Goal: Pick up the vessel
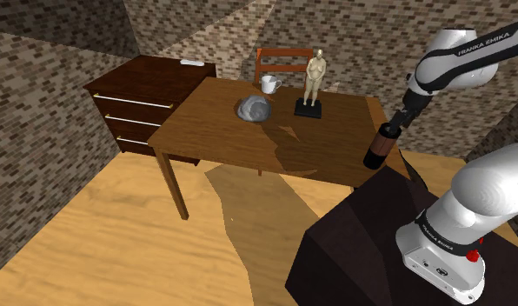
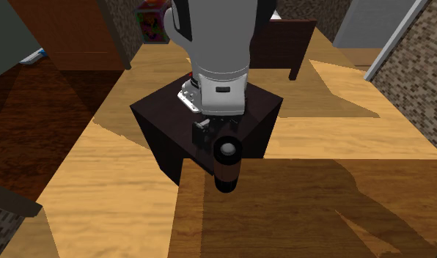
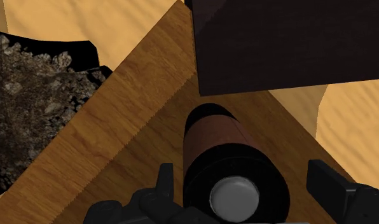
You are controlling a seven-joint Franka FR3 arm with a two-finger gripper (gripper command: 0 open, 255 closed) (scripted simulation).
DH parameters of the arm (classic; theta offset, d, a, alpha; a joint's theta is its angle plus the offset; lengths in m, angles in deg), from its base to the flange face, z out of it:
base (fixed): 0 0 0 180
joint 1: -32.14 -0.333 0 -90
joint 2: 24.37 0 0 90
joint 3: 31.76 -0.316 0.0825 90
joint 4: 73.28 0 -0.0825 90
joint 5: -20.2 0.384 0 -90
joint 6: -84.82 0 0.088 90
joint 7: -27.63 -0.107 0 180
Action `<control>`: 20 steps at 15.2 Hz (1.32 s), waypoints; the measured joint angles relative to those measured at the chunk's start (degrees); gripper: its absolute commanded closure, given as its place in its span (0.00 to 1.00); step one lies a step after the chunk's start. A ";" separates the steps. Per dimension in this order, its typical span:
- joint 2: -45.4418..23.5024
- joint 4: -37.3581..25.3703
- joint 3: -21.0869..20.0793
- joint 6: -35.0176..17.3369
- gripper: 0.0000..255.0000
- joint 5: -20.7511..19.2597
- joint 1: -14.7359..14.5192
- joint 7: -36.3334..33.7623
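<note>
hand: released, fingers spread either side of the bottle, the right one clear of it | bottle: brown with black ends and a pale cap, upright on worktop, at the corner nearest the stand

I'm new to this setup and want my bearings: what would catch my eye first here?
The dark brown bottle with a grey cap, standing at the table edge nearest the stand, with the open gripper and its black fingers on either side of it. Farther back on the table are a tan statuette, a white mug and a grey rock.
</note>
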 measured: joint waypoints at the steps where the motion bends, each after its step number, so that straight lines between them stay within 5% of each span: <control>1: -0.70 0.25 0.26 -0.96 0.00 -0.02 -0.07 0.11; 6: -4.62 1.63 1.73 -6.19 0.00 0.15 -0.56 0.83; 7: -4.86 1.78 1.77 -6.61 1.00 0.16 -0.61 0.80; 20: -3.42 1.47 1.27 -4.88 1.00 -0.02 -0.37 0.51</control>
